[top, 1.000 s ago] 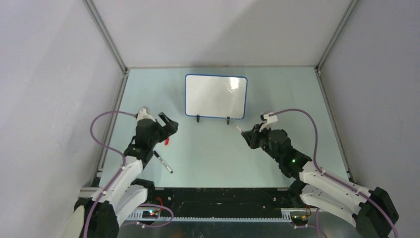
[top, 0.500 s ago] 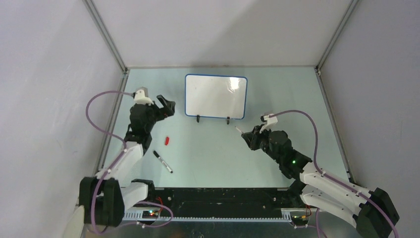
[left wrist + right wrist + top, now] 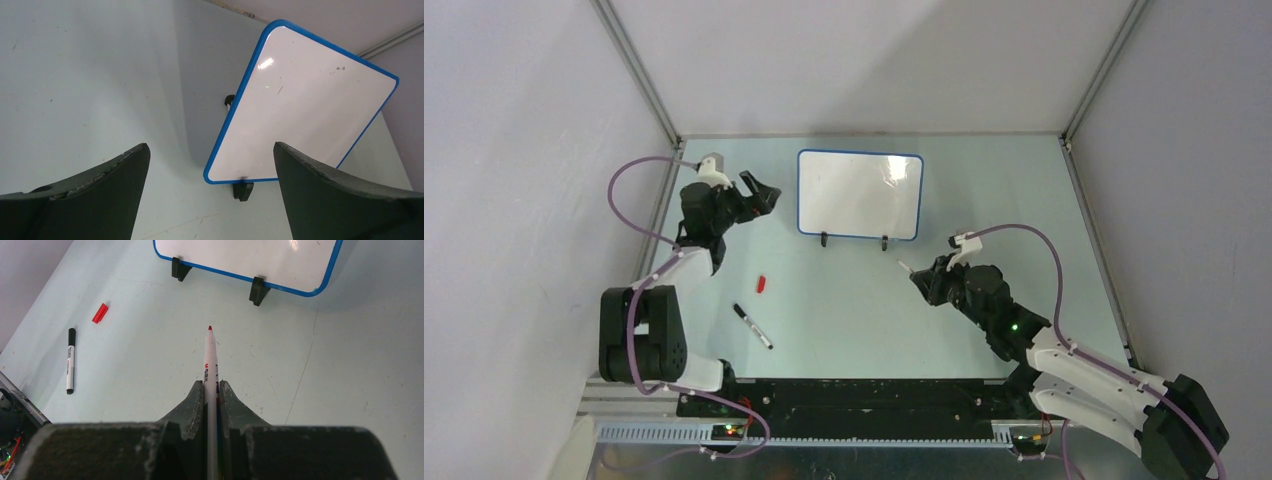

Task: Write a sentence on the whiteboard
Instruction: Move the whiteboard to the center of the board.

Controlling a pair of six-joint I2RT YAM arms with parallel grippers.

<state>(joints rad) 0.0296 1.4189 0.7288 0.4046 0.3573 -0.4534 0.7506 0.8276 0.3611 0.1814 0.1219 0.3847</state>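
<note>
1. The whiteboard (image 3: 860, 195) stands blank on its clip feet at the far middle of the counter (image 3: 844, 300). No stroke of the sentence shows, so writing has not begun.
2. The right gripper (image 3: 211, 385) has its jaws clamped on an uncapped red marker (image 3: 211, 360), whose tip points at the board from short of its lower rim.
3. The left gripper (image 3: 762, 192) hovers beside the board's left rim, jaws wide and holding nothing.
4. The next move likely calls for moving the left gripper in to steady the board by its left rim.
5. The red cap (image 3: 762, 283) and black marker (image 3: 752, 326) lie well to the left, off that path.

Glossy whiteboard (image 3: 300, 115) with blue plastic rim, smooth plastic marker (image 3: 210, 365), matt scuffed table (image 3: 844, 310)
</note>
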